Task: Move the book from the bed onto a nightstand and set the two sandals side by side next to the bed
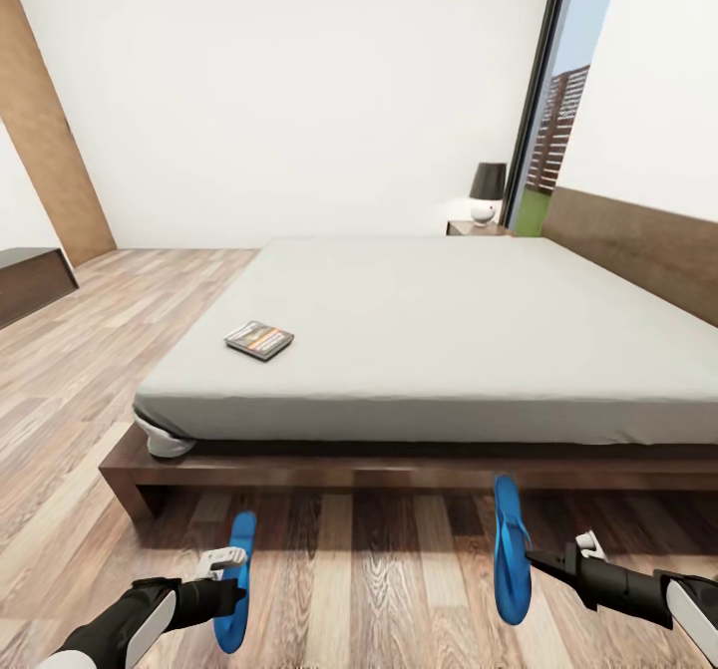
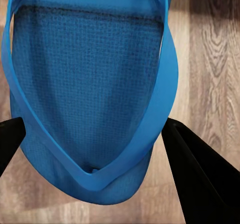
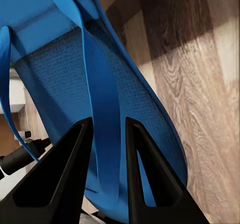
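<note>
Bare wood-plank floor (image 1: 379, 589) lies open between the two blue sandals, the left sandal (image 1: 235, 579) and the right sandal (image 1: 508, 549), which are well apart. Just beyond them the dark bed base (image 1: 329, 470) runs across as a low barrier. Above it the grey mattress (image 1: 479, 330) is wide and flat, with only the book (image 1: 258, 340) lying near its left edge. A lamp (image 1: 487, 190) crowds the far nightstand (image 1: 477, 228). Open floor runs along the bed's left side
</note>
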Tool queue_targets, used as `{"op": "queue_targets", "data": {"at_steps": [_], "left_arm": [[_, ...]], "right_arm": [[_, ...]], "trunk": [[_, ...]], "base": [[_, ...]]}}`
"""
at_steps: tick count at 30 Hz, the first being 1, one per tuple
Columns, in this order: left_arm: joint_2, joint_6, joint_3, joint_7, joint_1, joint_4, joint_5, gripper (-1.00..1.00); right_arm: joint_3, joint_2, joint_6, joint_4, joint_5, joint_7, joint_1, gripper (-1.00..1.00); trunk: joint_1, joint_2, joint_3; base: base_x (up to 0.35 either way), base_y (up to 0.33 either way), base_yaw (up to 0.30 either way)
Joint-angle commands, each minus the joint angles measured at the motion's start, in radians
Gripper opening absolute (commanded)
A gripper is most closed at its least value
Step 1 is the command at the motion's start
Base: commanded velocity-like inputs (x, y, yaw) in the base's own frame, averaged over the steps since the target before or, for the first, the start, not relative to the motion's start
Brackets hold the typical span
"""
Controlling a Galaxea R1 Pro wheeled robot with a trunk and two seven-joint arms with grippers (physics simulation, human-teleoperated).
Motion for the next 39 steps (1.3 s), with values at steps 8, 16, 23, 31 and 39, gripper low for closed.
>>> {"op": "queue_targets", "data": {"at_steps": [8,16,23,31,39], "left_arm": [[0.001,0.004,-0.003,-0.002,0.000,-0.001,0.007,-1.00],[0.001,0.004,-0.003,-0.002,0.001,-0.001,0.007,-1.00],[0.001,0.004,-0.003,-0.002,0.001,-0.001,0.008,-1.00],[0.001,0.004,-0.002,-0.002,0.001,-0.001,0.008,-1.00],[0.001,-0.009,-0.002,-0.002,0.001,-0.001,0.008,-1.00]], "right_arm": [[-0.002,0.000,0.007,0.000,-0.003,0.004,-0.001,-1.00],[-0.002,0.001,0.007,0.000,-0.003,0.004,-0.001,-1.00],[-0.001,0.001,0.007,0.000,-0.003,0.004,-0.001,-1.00],[-0.001,0.001,0.007,0.000,-0.002,0.002,-0.001,-1.00],[0.000,0.001,0.007,0.000,-0.002,0.003,0.000,-1.00]], "trunk": [[0.003,-0.002,-0.032],[0.007,-0.004,-0.063],[0.010,-0.006,-0.090],[0.014,-0.008,-0.121],[0.017,-0.010,-0.152]], "base": [[0.000,0.000,0.000],[0.000,0.000,0.000],[0.000,0.000,0.000],[0.000,0.000,0.000],[0.000,0.000,0.000]]}}
